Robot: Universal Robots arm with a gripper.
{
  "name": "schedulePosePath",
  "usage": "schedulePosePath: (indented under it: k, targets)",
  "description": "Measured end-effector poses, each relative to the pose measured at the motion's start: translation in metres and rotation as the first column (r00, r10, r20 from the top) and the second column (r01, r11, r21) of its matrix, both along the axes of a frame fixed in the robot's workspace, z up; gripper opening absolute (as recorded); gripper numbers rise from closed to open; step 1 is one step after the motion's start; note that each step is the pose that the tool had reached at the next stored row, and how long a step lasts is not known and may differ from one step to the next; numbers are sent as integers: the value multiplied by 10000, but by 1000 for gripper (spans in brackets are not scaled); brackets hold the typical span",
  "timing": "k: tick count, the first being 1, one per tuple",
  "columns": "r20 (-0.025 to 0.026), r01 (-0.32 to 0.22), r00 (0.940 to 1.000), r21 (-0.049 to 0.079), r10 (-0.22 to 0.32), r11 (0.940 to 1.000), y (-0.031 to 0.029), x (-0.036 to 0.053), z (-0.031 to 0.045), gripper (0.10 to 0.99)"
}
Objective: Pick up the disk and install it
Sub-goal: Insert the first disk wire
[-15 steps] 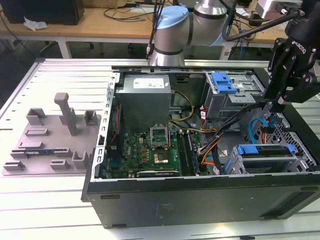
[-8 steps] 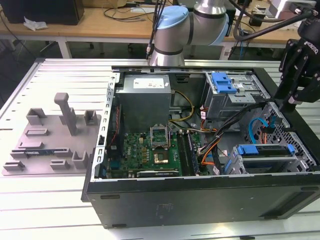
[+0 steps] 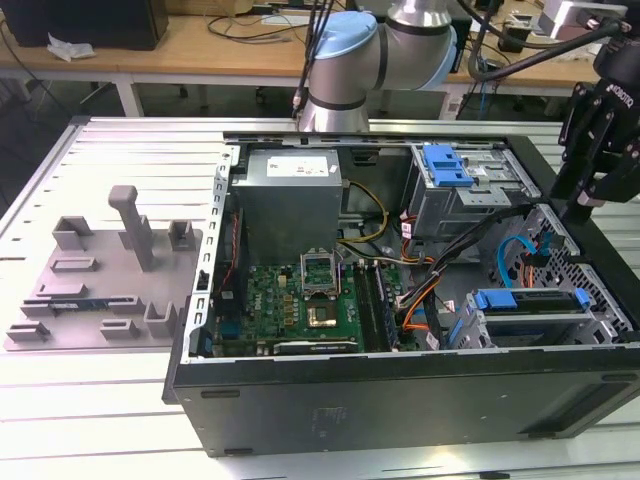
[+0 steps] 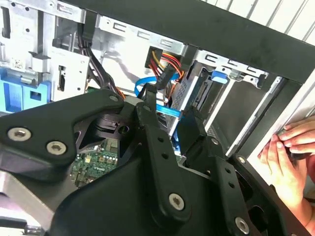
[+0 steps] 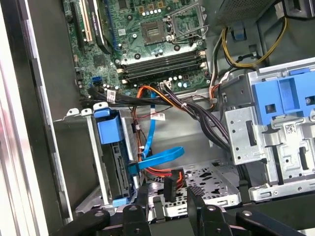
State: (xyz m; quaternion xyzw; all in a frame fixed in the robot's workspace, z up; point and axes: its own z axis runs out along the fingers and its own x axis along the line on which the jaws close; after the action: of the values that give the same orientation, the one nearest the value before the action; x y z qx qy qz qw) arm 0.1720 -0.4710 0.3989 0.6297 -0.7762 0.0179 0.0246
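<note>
- Gripper (image 5: pixel 169 197) hangs over the open PC case (image 3: pixel 400 400), just above the drive cage (image 5: pixel 96 172); fingers (image 5: pixel 142 199) are apart with nothing clamped.
- The disk (image 5: pixel 109 132) sits inside that cage, blue carrier bracket facing the opening. It looks seated, so the install seems done or nearly done.
- Blue data cable (image 5: pixel 158 157) loops just beside the disk; cannot tell if it is plugged in.
- A person's hands are outside the case, holding a small dark object.
- Grey fixture tray (image 3: pixel 100 280) lies well apart, at the exterior view's left.
</note>
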Motion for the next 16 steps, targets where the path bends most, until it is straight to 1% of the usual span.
schedulePosePath:
  k: [3,5,9,10,11,13,14,15,16]
  targets:
    - [0,14,10000,-96,-14,10000,54,2,-10,443]
    - [0,14,10000,-122,-14,9999,55,3,-12,443]
    - [-1,13,10000,-132,-13,9999,55,4,-12,443]
    - [-1,14,10000,-184,-14,9998,61,3,-12,443]
    - [-3,12,10000,-326,-12,9995,76,5,-11,443]
    - [-10,12,10000,-486,-13,9988,111,5,-12,443]
    - [-12,13,10000,-602,-14,9982,156,5,-15,443]
    - [-21,12,10000,-763,-14,9971,218,7,-24,443]
    - [-53,9,10000,-952,-14,9955,259,12,-34,443]
